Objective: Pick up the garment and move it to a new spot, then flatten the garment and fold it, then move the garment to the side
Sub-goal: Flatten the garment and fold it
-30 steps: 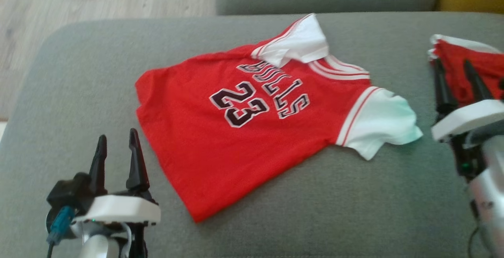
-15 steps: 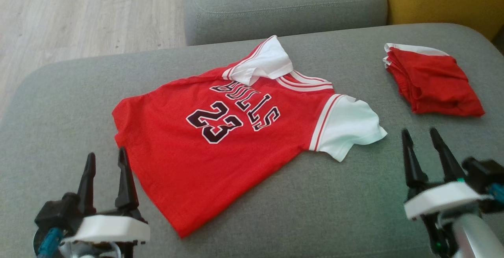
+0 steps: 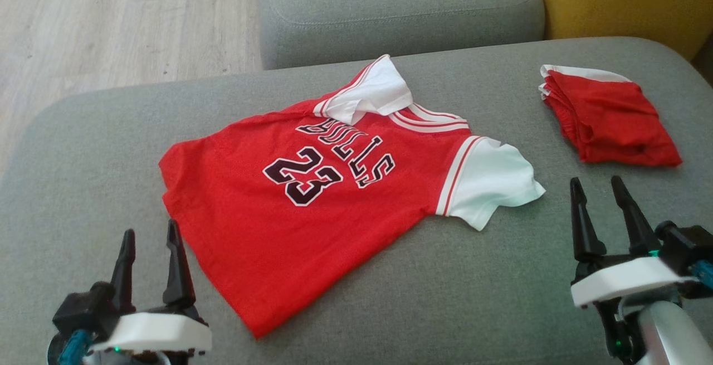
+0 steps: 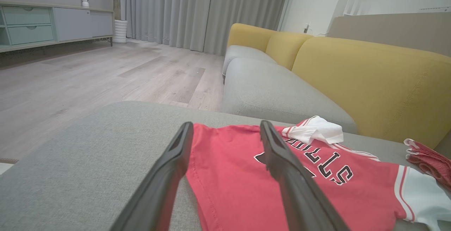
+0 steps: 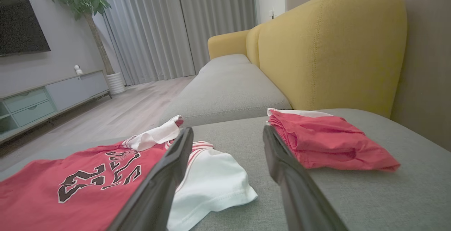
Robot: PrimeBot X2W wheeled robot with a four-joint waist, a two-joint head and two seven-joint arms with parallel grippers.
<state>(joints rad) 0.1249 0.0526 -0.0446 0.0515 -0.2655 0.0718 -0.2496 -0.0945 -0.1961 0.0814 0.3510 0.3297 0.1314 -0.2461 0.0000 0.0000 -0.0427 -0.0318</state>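
Left gripper [image 3: 150, 227] drawn back slightly, grey sofa seat [image 3: 445, 298], red shirt [image 3: 239, 214] spread face-up mid-cushion, one white sleeve [image 3: 373, 92] flipped over the collar [image 3: 429, 122], folded red cloth [image 3: 610, 120] far right, right gripper [image 3: 594, 179] and left gripper with jaws wide apart, holding nothing

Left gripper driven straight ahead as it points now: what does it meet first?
Probably the red jersey: the open left gripper aims at its hem edge, one finger lined up with cloth, the other with bare grey cushion. Its height above the cloth is unclear.
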